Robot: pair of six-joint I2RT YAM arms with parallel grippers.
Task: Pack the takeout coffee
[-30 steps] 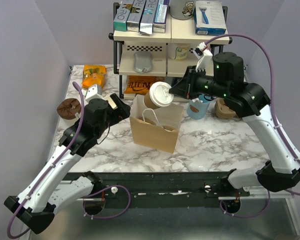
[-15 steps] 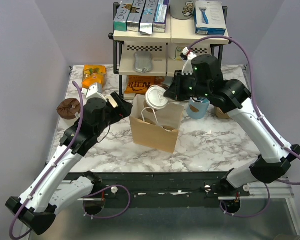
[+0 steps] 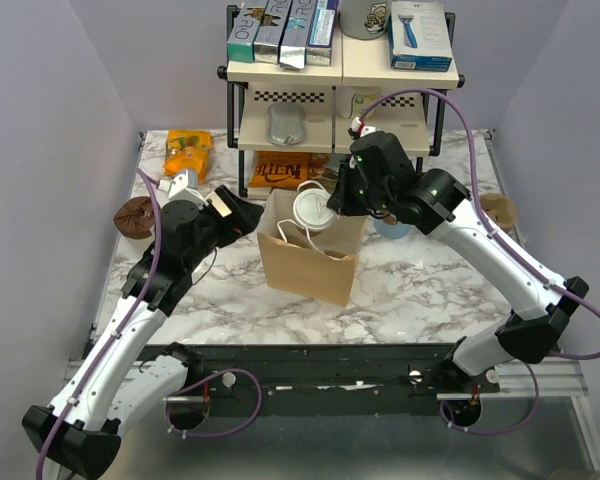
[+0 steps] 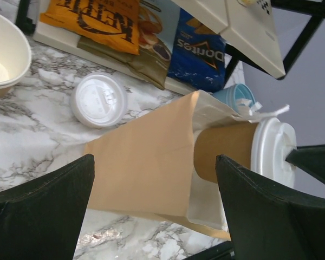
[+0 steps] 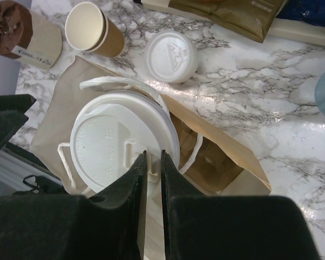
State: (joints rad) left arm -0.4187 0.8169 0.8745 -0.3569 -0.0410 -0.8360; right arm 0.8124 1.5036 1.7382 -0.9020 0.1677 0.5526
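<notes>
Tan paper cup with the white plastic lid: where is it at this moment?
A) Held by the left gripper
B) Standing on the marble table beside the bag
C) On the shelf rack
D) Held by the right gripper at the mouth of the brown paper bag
D: the right gripper is pinched on the lid rim of the tan paper cup with the white plastic lid, whose lower end sits in the open mouth of the brown paper bag.

Bright, even light, soft shadows, mild glare on marble table (image 5: 233, 97).
</notes>
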